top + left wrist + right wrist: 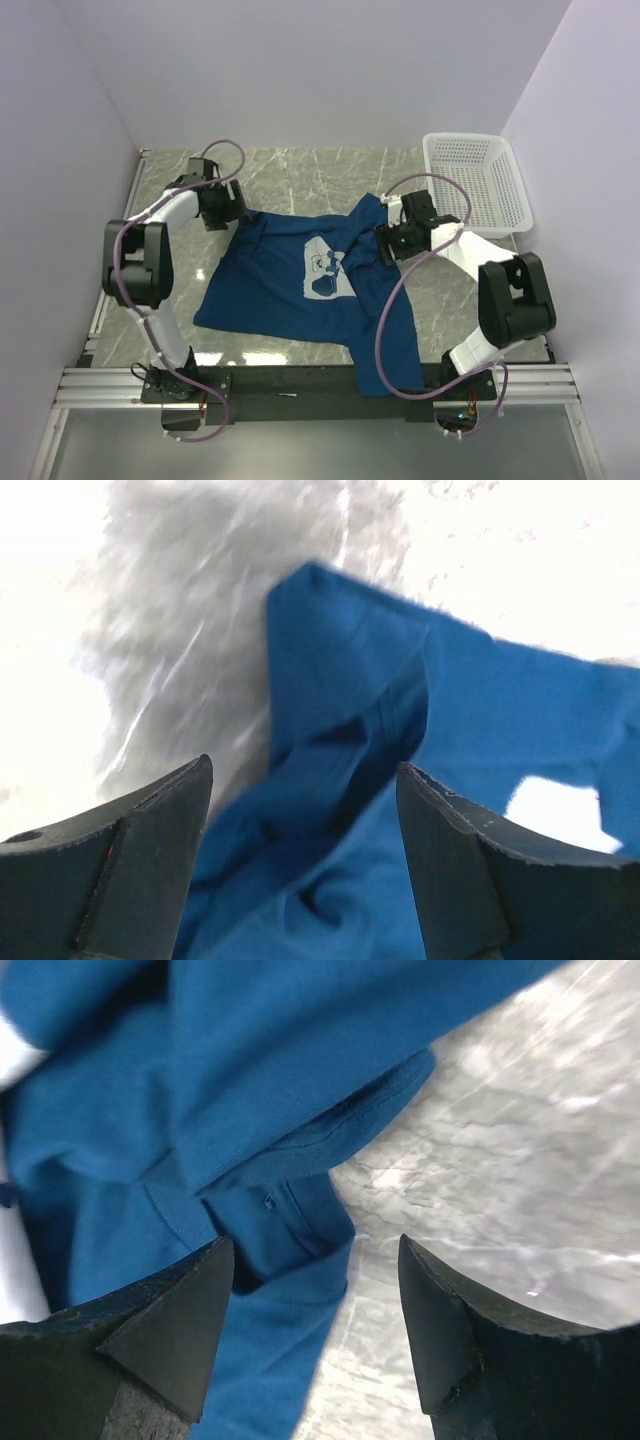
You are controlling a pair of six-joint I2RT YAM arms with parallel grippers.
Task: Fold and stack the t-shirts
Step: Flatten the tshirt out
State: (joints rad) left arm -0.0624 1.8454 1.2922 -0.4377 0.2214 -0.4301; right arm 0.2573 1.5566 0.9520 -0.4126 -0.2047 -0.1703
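Grey marble-look table (pixel 300 170) w/ pale walls on three sides. Top view: dark blue t-shirt (pixel 280 290) lies spread but rumpled across the middle, white-and-blue print (pixel 325 272) facing up, one lower corner hanging over the near edge by the right arm's base. Left pincer (pixel 238 212) sits at the shirt's far-left corner, right pincer (pixel 385 242) at its far-right sleeve. White mesh basket (pixel 475 180) stands in the far-right corner, well apart from the shirt.

Left wrist view: left pincer (pixel 305 765) released, jaws wide apart, nothing clamped. A folded, hemmed bit of t-shirt (pixel 480 710) lies below and btwn the fingers; bare table (pixel 180 630) to the left, a white patch of print (pixel 555 810) at right.

Right wrist view: right pincer (pixel 315 1243) also released, jaws spread. Sleeve hem of t-shirt (pixel 250 1060) bunched just ahead of the left finger; table (pixel 500 1160) bare under the right one. Can't tell if the tips touch cloth.
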